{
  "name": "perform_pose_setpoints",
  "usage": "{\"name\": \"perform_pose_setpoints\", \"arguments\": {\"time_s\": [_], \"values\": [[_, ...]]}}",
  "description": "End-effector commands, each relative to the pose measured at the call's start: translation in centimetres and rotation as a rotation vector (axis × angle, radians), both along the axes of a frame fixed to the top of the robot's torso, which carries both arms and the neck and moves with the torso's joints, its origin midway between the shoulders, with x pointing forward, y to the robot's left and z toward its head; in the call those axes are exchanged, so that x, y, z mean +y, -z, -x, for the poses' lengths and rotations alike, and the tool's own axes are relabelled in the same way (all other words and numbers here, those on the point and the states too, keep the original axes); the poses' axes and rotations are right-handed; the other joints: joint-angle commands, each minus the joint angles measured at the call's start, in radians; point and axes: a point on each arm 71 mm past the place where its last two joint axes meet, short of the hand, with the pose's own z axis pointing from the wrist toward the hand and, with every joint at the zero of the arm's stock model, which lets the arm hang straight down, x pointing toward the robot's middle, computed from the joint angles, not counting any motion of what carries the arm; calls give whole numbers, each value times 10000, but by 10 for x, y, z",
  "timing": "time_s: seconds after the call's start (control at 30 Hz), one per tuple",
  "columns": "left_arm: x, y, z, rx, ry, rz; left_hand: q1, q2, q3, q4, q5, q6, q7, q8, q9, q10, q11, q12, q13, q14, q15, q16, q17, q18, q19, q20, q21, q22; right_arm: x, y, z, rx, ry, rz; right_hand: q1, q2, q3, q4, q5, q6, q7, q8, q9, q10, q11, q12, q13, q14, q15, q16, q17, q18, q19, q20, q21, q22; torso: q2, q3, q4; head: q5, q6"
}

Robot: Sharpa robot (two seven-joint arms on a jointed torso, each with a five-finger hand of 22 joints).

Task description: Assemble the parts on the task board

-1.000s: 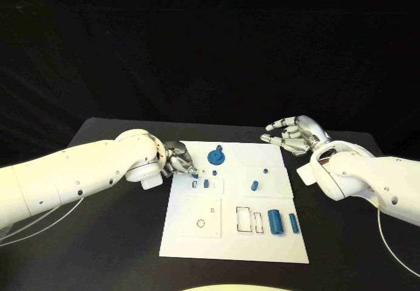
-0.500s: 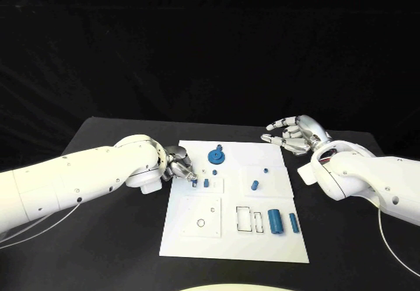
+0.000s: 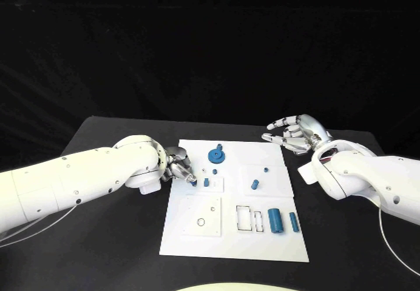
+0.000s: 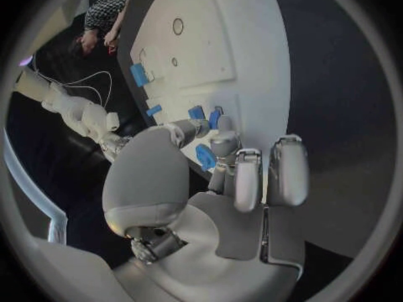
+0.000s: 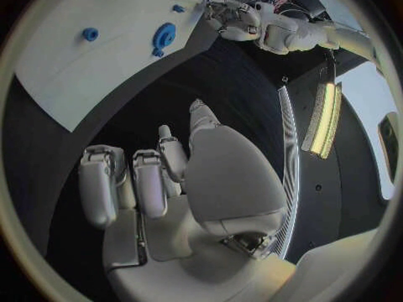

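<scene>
No legible text or markings

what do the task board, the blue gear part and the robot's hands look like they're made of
Task board: looks like matte white plastic or coated sheet, flat with even, glare-free colour and printed black outlines.
Blue gear part: probably moulded or printed plastic, uniform opaque blue, no shine.
Left hand and right hand: silver, metal-looking segments with soft highlights; could be painted plastic.
</scene>
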Motion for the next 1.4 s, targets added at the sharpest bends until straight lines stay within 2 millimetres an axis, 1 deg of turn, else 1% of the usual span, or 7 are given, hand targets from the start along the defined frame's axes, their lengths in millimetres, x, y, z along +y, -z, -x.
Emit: {"name": "perform_pose_setpoints", "arguments": {"time_s": [0.03,0.53,0.77,0.97,1.4], "values": [[-2,1,2,105,253,-236,28,129,1750,-1802,68,69,-26,-9,13,72,21,52,8,1039,-75,59,2632,-91,71,-9,66,84,2,0,1,-52,-216,23,-68,47,-48,14,36,-43,-12,34,5,27,-12,38,3,668,-73,-33,1087,116,564,-79,-33,2243,0,-2,5,4,-9],[-3,2,2,181,371,-348,24,115,1747,-1815,85,82,-29,-16,10,87,17,66,39,1039,-77,59,2632,-94,79,-11,71,97,2,0,1,-50,-221,22,-68,47,-48,14,36,-43,-12,34,5,27,-12,38,3,668,-73,-33,1087,116,564,-79,-33,2243,1,-3,2,-2,-30],[-5,3,2,183,424,-383,22,106,1743,-1822,92,91,-31,-21,7,87,15,58,27,1039,-79,59,2632,-92,74,-12,68,90,2,0,1,-49,-222,21,-68,47,-48,14,36,-43,-12,34,5,27,-12,38,3,668,-73,-33,1087,116,564,-79,-33,2243,-4,4,2,-9,-24],[-8,3,2,261,534,-435,20,102,1741,-1825,96,98,-32,-26,4,86,14,50,18,1039,-80,59,2632,-92,73,-14,68,89,2,0,1,-47,-224,21,-68,47,-48,14,36,-43,-12,34,5,27,-12,38,3,668,-73,-33,1087,116,564,-79,-33,2243,-4,4,-7,-13,-35],[-12,7,0,475,723,-677,17,90,1735,-1834,105,108,-33,-34,0,118,13,93,97,1039,-82,59,2632,-92,73,-15,69,91,2,0,1,-49,-220,20,-68,47,-48,14,36,-43,-12,34,5,27,-12,38,3,668,-73,-33,1087,116,564,-79,-33,2243,-1,4,-2,-39,-71]]}}
